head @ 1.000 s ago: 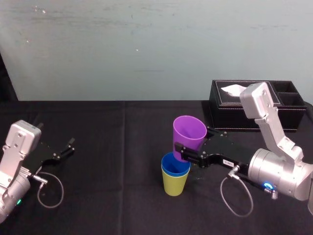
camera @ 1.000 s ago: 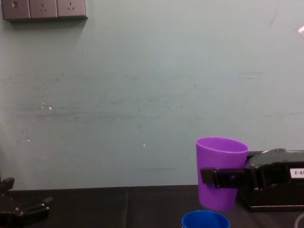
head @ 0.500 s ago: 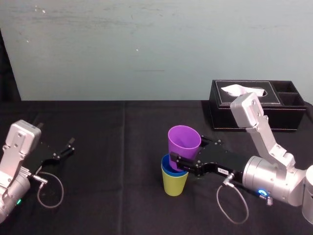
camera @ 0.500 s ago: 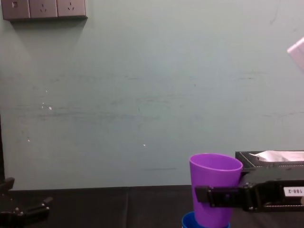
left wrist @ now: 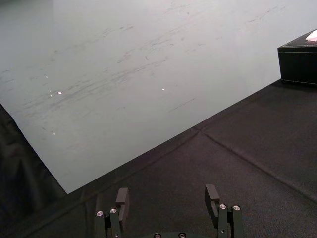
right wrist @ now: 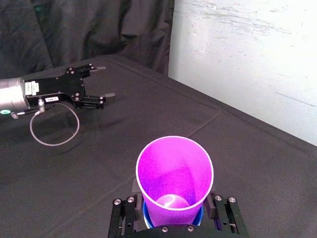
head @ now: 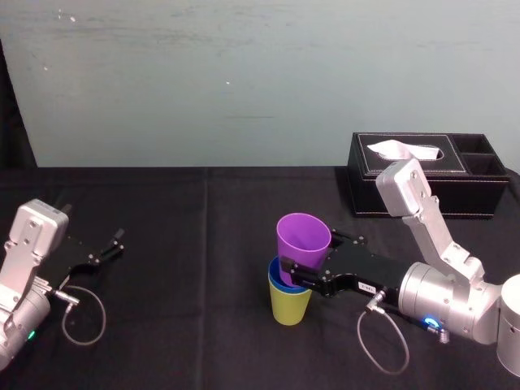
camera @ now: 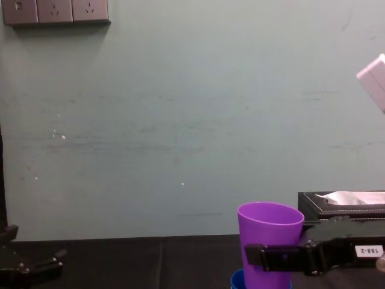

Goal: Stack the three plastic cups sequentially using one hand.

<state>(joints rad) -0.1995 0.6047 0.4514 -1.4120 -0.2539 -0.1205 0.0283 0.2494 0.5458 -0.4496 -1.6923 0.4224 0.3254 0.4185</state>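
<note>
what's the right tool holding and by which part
The right tool grips the purple cup by its side walls, about mid-height; the left tool holds nothing.

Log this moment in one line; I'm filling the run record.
right tool shut on purple cup | purple cup partly inside blue cup | blue nested in yellow-green cup | left tool parked, open

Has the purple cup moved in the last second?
Yes. The purple cup, in the right gripper, has sunk toward the fixed yellow-green cup; its base now sits inside the blue cup.
</note>
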